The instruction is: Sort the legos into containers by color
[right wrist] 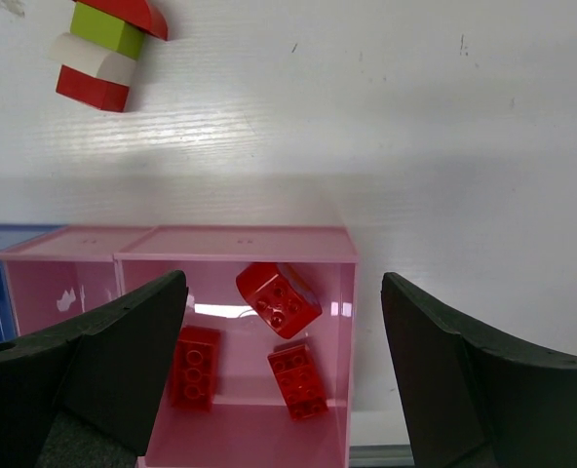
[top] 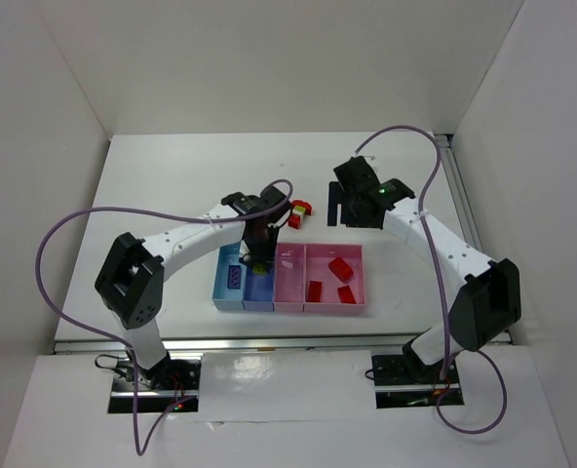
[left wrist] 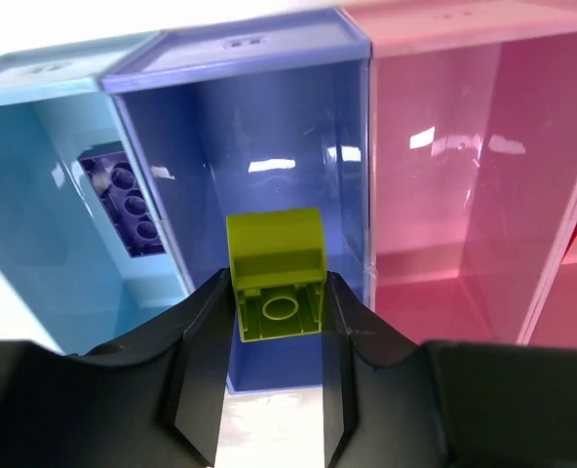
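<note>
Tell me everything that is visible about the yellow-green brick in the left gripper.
The yellow-green brick is small, of glossy plastic, with a smooth rounded upper part. Its hollow underside, with one round tube inside, faces the wrist camera. The left gripper pinches it by its two sides between the black fingers. It hangs over the darker blue tray, clear of the tray floor.

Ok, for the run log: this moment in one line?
left gripper: shut on yellow-green lego, over darker blue tray | right gripper: open, empty
</note>
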Available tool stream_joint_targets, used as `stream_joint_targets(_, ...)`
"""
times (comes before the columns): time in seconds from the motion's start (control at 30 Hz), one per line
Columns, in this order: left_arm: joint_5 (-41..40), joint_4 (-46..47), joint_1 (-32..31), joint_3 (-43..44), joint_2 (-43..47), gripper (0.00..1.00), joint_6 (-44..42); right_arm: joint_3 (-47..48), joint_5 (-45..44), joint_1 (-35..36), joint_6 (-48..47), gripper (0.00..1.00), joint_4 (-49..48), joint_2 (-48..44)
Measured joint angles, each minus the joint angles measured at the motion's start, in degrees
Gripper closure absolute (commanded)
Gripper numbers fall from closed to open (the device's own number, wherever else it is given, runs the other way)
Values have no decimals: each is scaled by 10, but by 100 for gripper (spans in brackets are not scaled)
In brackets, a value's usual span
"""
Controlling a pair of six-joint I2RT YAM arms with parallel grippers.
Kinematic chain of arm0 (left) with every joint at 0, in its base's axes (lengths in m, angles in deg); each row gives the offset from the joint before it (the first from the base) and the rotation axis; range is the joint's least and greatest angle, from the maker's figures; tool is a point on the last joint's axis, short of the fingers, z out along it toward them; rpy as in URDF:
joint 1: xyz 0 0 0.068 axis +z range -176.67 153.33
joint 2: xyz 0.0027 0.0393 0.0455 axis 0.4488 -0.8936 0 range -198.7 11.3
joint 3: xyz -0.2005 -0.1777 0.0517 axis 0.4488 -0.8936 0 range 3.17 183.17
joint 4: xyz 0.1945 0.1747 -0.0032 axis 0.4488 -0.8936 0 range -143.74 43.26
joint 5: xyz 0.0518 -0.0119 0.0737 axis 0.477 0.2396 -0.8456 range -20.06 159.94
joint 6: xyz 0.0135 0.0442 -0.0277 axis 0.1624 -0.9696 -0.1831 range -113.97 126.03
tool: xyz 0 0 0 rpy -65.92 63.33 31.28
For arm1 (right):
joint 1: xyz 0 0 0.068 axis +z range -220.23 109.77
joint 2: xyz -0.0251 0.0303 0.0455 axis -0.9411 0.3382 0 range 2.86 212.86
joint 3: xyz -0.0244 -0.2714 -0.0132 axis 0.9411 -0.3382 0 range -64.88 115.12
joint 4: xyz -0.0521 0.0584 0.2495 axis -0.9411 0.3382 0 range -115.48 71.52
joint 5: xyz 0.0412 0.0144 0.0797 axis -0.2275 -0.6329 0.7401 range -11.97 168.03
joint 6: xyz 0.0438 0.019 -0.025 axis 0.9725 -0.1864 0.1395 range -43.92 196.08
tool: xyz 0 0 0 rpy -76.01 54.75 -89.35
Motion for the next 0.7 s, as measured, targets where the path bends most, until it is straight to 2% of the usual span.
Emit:
stream_joint_targets(0.2, -9, 17, 0, -7, 14, 100, 3, -6, 5, 0, 5, 12, 0, 0)
stream_joint_targets(0.23, -10, 21, 0, -7, 14, 96, 4, -7, 6, 0, 7, 12, -1, 0)
stream_joint_targets(0.37, -14, 26, 0, -8, 14, 53, 13, -10, 9, 0, 10, 12, -1, -1)
stream_joint_targets(0.4, -16, 26, 0, -8, 14, 35, 13, -10, 11, 0, 11, 12, -1, -1)
stream_joint_targets(0.43, -19, 26, 0, -8, 14, 29, 14, -10, 13, 0, 12, 12, -1, -1)
stream_joint_targets(0.5, -21, 25, 0, -8, 14, 18, 12, -9, 19, 0, 13, 12, 0, 3)
stream_joint_targets(0.6, -24, 22, 0, -8, 14, 17, 13, 14, 30, -4, 13, 12, 7, 28)
stream_joint_targets(0.7, -34, 16, 0, -6, 14, 17, 12, 89, 41, -10, 15, 12, 14, 93)
